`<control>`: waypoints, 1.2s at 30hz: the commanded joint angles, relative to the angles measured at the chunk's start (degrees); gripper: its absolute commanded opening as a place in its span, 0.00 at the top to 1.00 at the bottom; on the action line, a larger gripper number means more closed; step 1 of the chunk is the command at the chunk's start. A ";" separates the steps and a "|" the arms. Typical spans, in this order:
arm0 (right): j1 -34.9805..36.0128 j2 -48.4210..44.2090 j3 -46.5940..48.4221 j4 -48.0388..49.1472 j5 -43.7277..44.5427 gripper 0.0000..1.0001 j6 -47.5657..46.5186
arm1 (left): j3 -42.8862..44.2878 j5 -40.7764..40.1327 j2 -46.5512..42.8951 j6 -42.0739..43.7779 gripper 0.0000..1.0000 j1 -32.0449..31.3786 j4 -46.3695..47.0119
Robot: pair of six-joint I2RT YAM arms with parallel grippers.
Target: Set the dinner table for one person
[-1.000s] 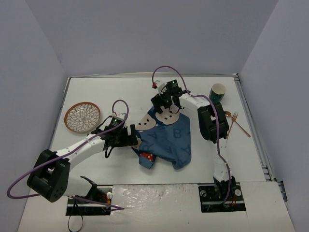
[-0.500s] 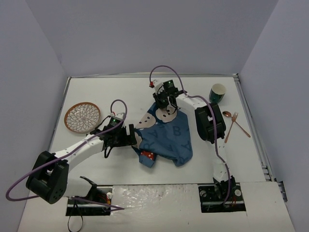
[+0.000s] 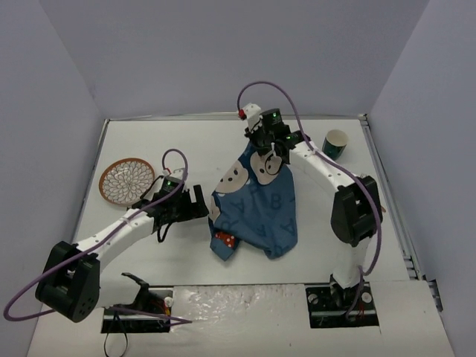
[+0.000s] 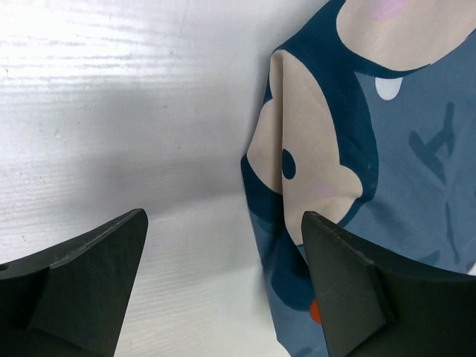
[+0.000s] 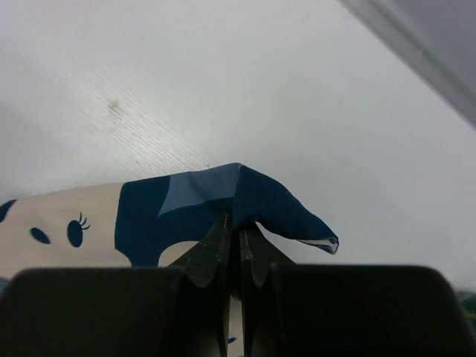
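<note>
The blue cartoon-printed placemat (image 3: 256, 204) lies rumpled in the middle of the white dinner table (image 3: 186, 141). My right gripper (image 3: 265, 143) is shut on the placemat's far corner, and that end hangs lifted off the table. In the right wrist view the jaws (image 5: 238, 227) pinch a dark blue fold of the placemat (image 5: 201, 197) above the table (image 5: 223, 74). My left gripper (image 3: 201, 204) stands open just left of the cloth. In the left wrist view the placemat's edge (image 4: 297, 171) reaches between the fingertips of the left gripper (image 4: 224, 223), near the right finger, with bare table (image 4: 111, 111) on the left.
A round brown-rimmed plate with a flower pattern (image 3: 128, 180) sits at the left. A green and white cup (image 3: 335, 141) stands at the back right. Purple-grey walls enclose the table on three sides, and a metal rail (image 3: 388, 197) runs along its right edge.
The right gripper closed on the placemat's far corner and drew it up and toward the back, stretching the cloth. Its elbow swung right. The left gripper edged slightly toward the back.
</note>
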 commanded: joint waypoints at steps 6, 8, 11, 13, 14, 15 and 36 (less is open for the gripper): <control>1.81 -11.69 -4.37 2.95 7.76 1.00 -0.58 | 3.93 5.13 3.13 -7.27 0.20 0.46 4.21; 1.58 -11.54 -4.84 3.36 9.62 1.00 -0.17 | 2.82 7.47 4.55 -10.07 0.22 -0.08 5.22; 0.75 -10.68 -5.51 4.08 10.69 1.00 2.00 | 1.55 8.66 6.33 -12.94 0.24 -1.68 7.34; -0.04 -10.23 -5.67 4.57 11.60 1.00 3.14 | 2.01 8.14 7.43 -13.56 0.24 -3.43 7.31; -0.27 -9.87 -5.66 4.63 12.41 1.00 3.79 | 2.28 7.63 7.82 -13.71 0.24 -4.22 7.35; -0.68 -9.38 -5.58 4.64 12.81 1.00 4.28 | 3.02 7.27 8.10 -13.98 0.24 -5.77 7.16; -3.59 -6.44 -4.51 5.95 17.60 1.00 13.01 | 11.05 10.20 11.80 -11.75 0.13 -12.23 -2.08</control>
